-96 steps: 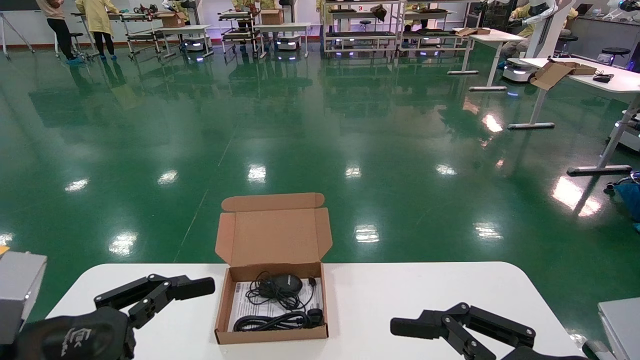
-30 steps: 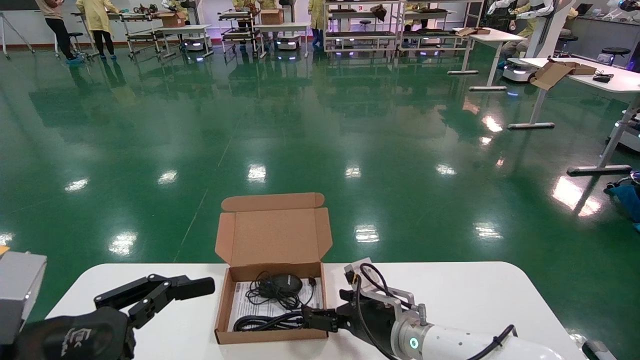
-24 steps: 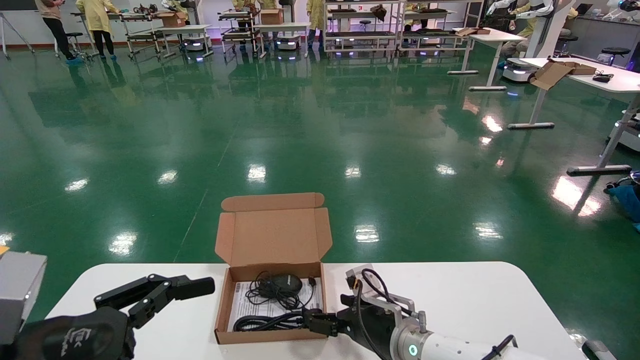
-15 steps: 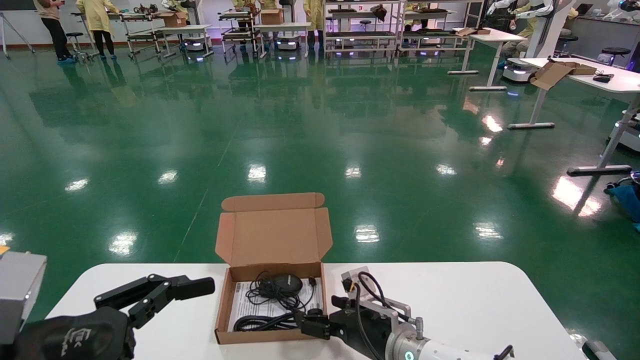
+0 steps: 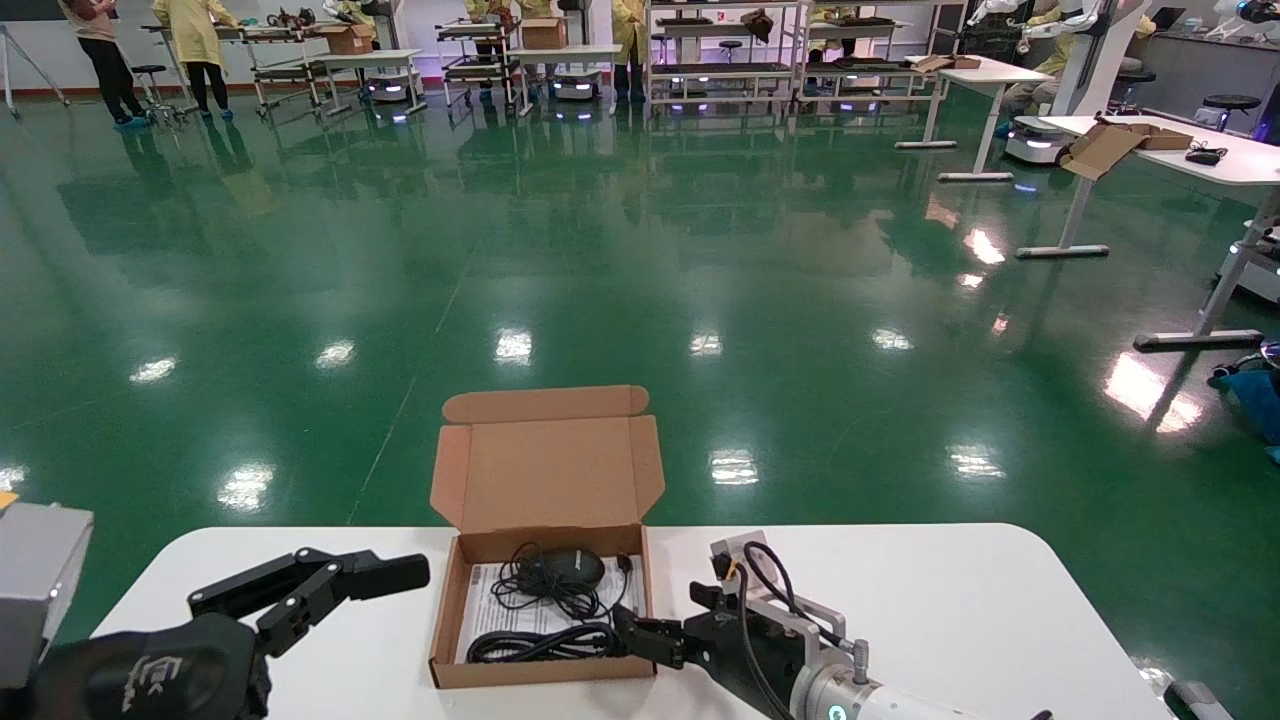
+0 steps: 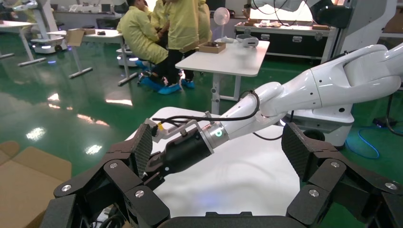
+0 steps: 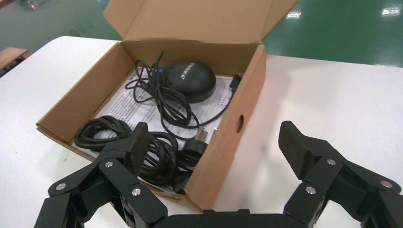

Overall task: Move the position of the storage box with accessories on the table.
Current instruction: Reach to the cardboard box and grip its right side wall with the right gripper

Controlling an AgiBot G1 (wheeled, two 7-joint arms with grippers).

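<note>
The storage box point(image 5: 545, 672) is brown cardboard with its lid standing open, near the middle of the white table point(image 5: 900, 600). It holds a black mouse point(image 5: 570, 568), a coiled black cable point(image 5: 540, 643) and a white printed sheet point(image 5: 490, 600). My right gripper point(image 5: 640, 640) is open at the box's front right corner. In the right wrist view my right gripper point(image 7: 215, 140) straddles the box's right wall point(image 7: 237, 118), one finger over the cable point(image 7: 119, 137) and one outside; the mouse point(image 7: 190, 80) lies beyond. My left gripper point(image 5: 340, 580) is open and empty, left of the box.
A grey unit point(image 5: 35, 580) stands at the table's left edge. The table's far edge runs just behind the box. The left wrist view shows my right arm point(image 6: 266, 107) over bare tabletop point(image 6: 237, 175).
My right arm came in from the lower right to the box's right wall, then drew back slightly rightward in the last half second. The box and left arm have not moved.
</note>
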